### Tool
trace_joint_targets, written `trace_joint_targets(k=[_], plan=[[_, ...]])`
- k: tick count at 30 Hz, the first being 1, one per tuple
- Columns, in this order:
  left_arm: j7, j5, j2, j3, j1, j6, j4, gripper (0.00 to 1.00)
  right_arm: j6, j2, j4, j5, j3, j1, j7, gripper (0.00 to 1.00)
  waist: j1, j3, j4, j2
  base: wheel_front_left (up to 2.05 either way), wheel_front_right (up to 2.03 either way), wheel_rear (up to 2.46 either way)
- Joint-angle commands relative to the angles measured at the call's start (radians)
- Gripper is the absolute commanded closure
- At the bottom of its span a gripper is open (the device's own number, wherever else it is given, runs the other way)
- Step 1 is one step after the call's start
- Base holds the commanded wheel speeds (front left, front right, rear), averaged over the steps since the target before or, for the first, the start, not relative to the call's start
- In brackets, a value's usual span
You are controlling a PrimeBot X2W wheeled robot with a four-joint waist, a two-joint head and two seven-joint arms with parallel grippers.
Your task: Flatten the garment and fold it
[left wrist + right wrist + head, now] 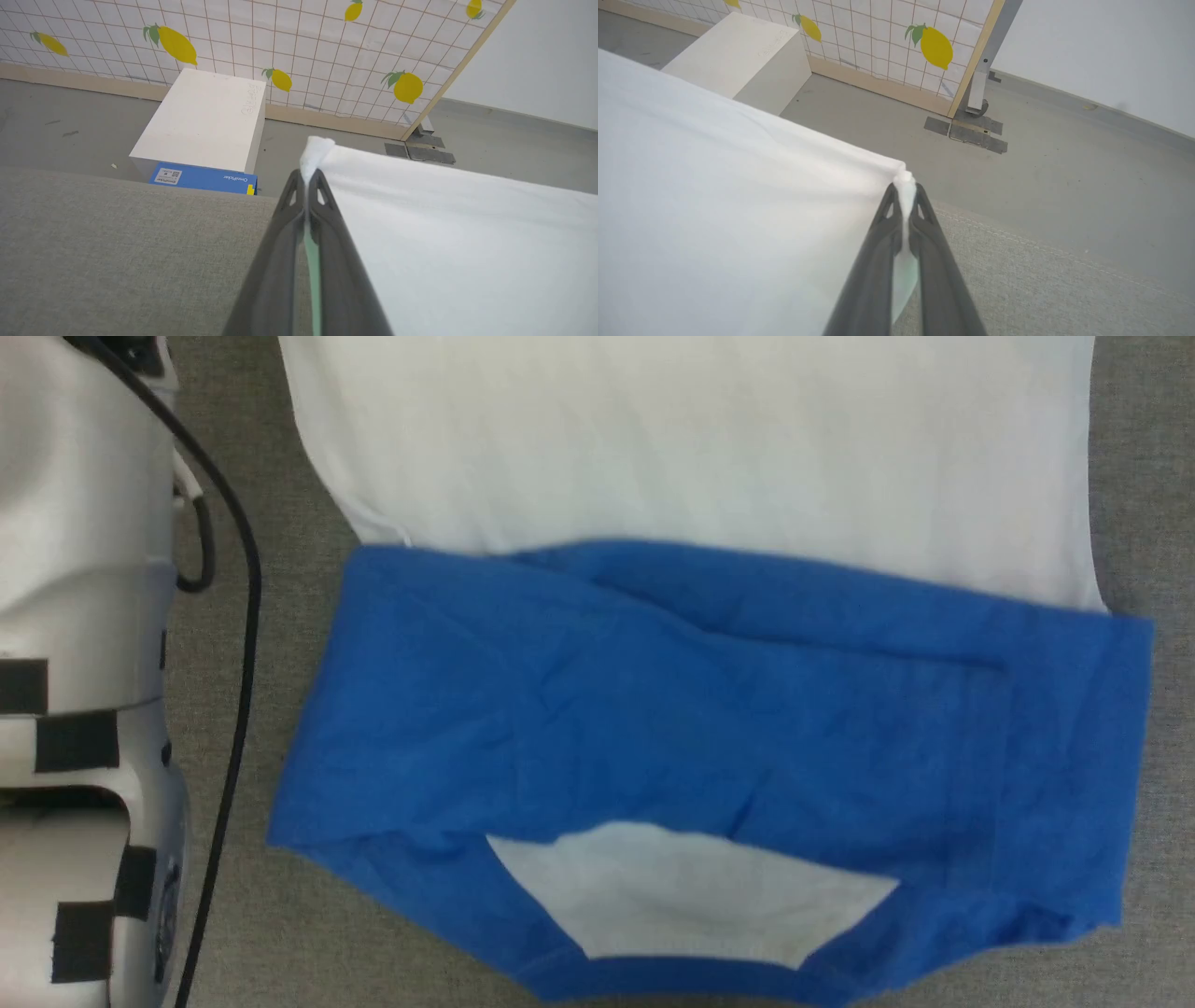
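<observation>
With left gripper (308, 184) and right gripper (904, 189), pinched tight on the two white hem corners of the shirt (691, 448). Held edge stretched taut between them, probably for an even fold. Spread on grey table (1148, 476), blue sleeves (653, 709) folded inward nearest the robot.

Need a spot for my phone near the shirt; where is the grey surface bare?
Bare grey surface runs between the black cable and the garment's left edge, widening below its blue corner. A strip lies beyond its right edge. The middle is crowded: cloth covers it, with the left gripper and right gripper each pinching a white corner.
</observation>
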Motion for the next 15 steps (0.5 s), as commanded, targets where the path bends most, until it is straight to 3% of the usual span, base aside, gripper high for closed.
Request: trace_joint_targets(k=[1,7,15], plan=[[-0.037,0.017,0.014,0.011,-0.032,-0.008,0.003,1.0,-0.002,0.001,0.01,-0.018,-0.015,-0.034,-0.03,1.0,0.0,0.0,-0.001,-0.0001,0.0,0.0,0.0],[-0.168,0.015,0.001,0.009,-0.056,-0.058,0.027,1.0,-0.002,0.026,0.047,-0.047,-0.035,-0.076,-0.133,1.0,0.0,-0.019,0.003,-0.0001,0.0,0.0,0.0],[-0.271,-0.009,0.004,-0.034,0.087,-0.191,0.019,1.0,-0.002,0.001,0.043,0.054,0.032,0.06,-0.231,1.0,0.0,-0.152,0.016,-0.0001,0.0,0.0,0.0]])
